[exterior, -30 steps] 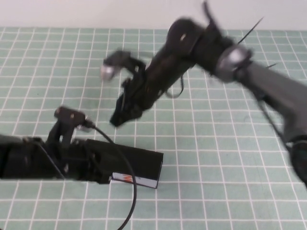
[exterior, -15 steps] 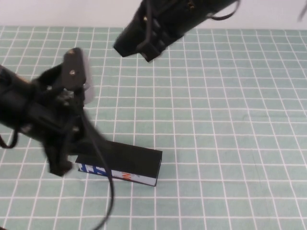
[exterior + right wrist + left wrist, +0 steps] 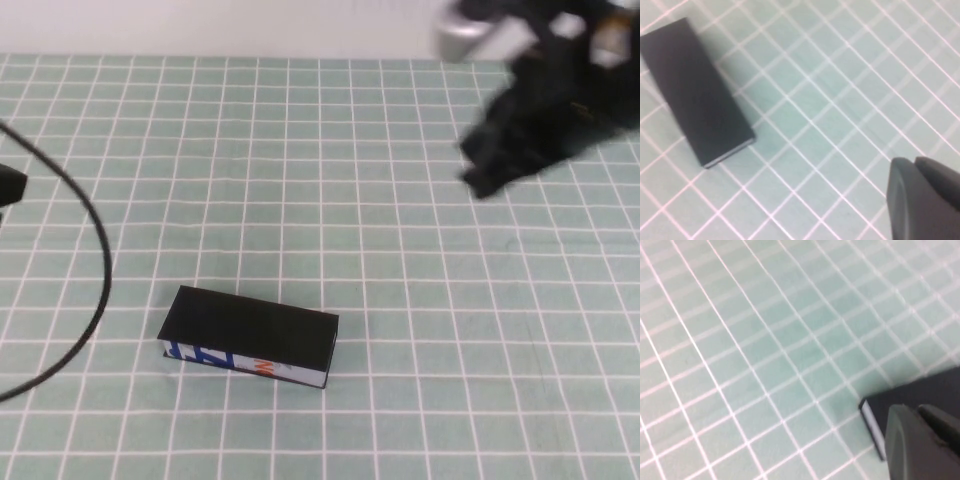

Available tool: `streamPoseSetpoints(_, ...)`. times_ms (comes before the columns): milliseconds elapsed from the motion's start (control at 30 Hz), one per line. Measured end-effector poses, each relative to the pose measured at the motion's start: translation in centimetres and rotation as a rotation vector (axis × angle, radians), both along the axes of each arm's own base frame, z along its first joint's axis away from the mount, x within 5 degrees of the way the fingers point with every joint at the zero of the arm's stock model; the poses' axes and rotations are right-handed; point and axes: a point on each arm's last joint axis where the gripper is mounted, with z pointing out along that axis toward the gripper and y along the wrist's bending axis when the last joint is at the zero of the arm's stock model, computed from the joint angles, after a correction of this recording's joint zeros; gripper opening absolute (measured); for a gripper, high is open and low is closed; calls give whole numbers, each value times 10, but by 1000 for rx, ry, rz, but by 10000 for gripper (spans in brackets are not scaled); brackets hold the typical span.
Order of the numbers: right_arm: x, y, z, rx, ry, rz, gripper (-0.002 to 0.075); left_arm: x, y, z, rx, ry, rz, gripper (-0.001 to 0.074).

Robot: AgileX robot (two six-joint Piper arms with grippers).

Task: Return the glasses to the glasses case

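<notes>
The glasses case [image 3: 250,338] lies on the green grid mat with its black lid shut and its white printed front side toward me. The glasses are hidden or out of view. My left gripper [image 3: 917,412] is shut and empty, well above and beside one end of the case [image 3: 930,390]; in the high view only a dark bit of that arm [image 3: 8,185] shows at the left edge. My right gripper [image 3: 482,183] hangs raised at the far right, well away from the case. In the right wrist view the right gripper [image 3: 914,162] is shut and empty, with the case [image 3: 695,95] far off.
A black cable [image 3: 85,300] curves over the mat at the left. The white wall edge [image 3: 250,25] runs along the far side of the mat. Open green mat [image 3: 430,330] lies to the right of the case.
My left arm has pulled back from the case to the left, almost out of the high view. My right arm has swung from the top centre to the far right. The case has not moved.
</notes>
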Motion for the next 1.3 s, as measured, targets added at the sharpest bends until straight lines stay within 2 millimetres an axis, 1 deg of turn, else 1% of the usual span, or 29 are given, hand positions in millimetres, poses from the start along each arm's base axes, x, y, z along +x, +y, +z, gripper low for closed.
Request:
streamPoseSetpoints(100,-12,-28,-11,55,-30,-82,-12,-16,-5,-1,-47,-57,-33,-2)
streamPoseSetpoints(200,-35,-58,-15,118,-125,-163,-12,-27,-20,-2,-68,-79,-114,-2)
streamPoseSetpoints(267,-56,-72,-20,159,-194,-197,-12,-34,-27,0,-64,-96,-155,-2)
streamPoseSetpoints(300,-66,-77,-23,181,-224,-205,-12,-38,-30,2,-60,-112,-171,-2)
streamPoseSetpoints(400,-104,-91,-35,258,-302,-220,-11,-52,-33,13,-57,-168,-187,-2)
streamPoseSetpoints(433,-118,-96,-44,280,-318,-224,-11,-57,-34,16,-58,-186,-187,-2)
streamPoseSetpoints(500,-144,-106,-53,333,-378,-229,-11,-66,-35,22,-61,-217,-185,-2)
streamPoseSetpoints(567,-167,-115,-66,370,-435,-231,-11,-75,-35,27,-69,-238,-183,-2)
streamPoseSetpoints(667,-192,-125,-83,411,-508,-231,-11,-83,-36,32,-87,-255,-175,-2)
streamPoseSetpoints(767,-208,-131,-101,433,-552,-228,-11,-84,-37,34,-116,-261,-173,-2)
streamPoseSetpoints(900,-218,-135,-119,446,-577,-225,-11,-83,-39,37,-162,-272,-163,-2)
streamPoseSetpoints(1067,-221,-135,-124,449,-570,-222,-11,-82,-38,39,-184,-293,-144,-2)
streamPoseSetpoints(1300,-223,-135,-129,429,-526,-215,-11,-82,-39,40,-232,-264,-119,-2)
